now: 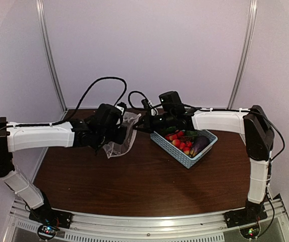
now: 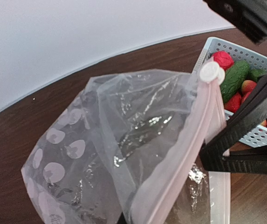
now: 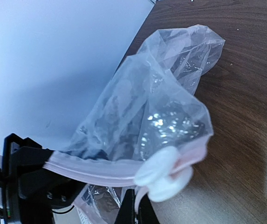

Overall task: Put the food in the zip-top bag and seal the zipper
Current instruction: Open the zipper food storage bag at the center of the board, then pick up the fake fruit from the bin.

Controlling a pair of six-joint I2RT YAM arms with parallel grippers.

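Observation:
The clear spotted zip-top bag (image 1: 120, 137) hangs above the table between both grippers; I see no food inside it. My left gripper (image 1: 115, 132) is shut on the bag's mouth edge, its jaws mostly hidden by plastic in the left wrist view (image 2: 127, 219). My right gripper (image 1: 143, 121) is shut on the pale pink zipper strip (image 3: 91, 164) just below the white slider (image 3: 163, 175). The zipper (image 2: 180, 158) is parted and the mouth gapes. The food, red strawberries (image 1: 179, 141), a green cucumber (image 2: 234, 78) and a purple eggplant (image 1: 199, 144), lies in the basket.
The light blue slotted basket (image 1: 177, 151) stands right of centre, below the right gripper and forearm and close to the bag. Brown wooden table (image 1: 134, 186). White walls close in at the back and sides. The right gripper's black fingers (image 2: 245, 135) show in the left wrist view.

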